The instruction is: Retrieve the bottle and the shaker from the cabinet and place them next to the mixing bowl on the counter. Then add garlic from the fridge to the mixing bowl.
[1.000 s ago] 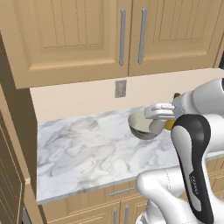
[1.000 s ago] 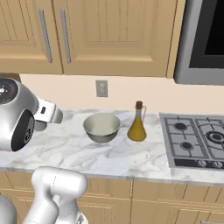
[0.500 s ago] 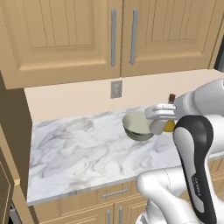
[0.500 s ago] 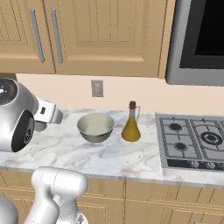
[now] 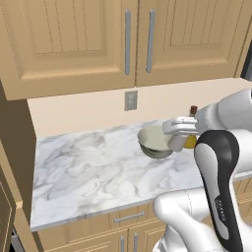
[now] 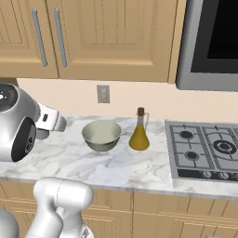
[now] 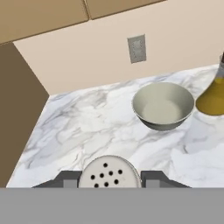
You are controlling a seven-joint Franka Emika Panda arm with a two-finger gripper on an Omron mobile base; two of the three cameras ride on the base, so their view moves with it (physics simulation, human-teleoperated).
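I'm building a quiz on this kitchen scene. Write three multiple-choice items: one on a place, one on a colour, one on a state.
1. Where does the bottle stand?
A. between the mixing bowl and the stove
B. inside the bowl
C. on the stove

2. What colour is the bottle's liquid?
A. clear blue
B. yellow-olive
C. red

3. What is the gripper doing?
A. hanging open
B. shut on the bottle
C. shut on the shaker

Answers: 1 A, in the right base view it stands on the counter between them. 2 B, its body shows yellow-olive. 3 C, the hand view shows the holed shaker top between the fingertips.
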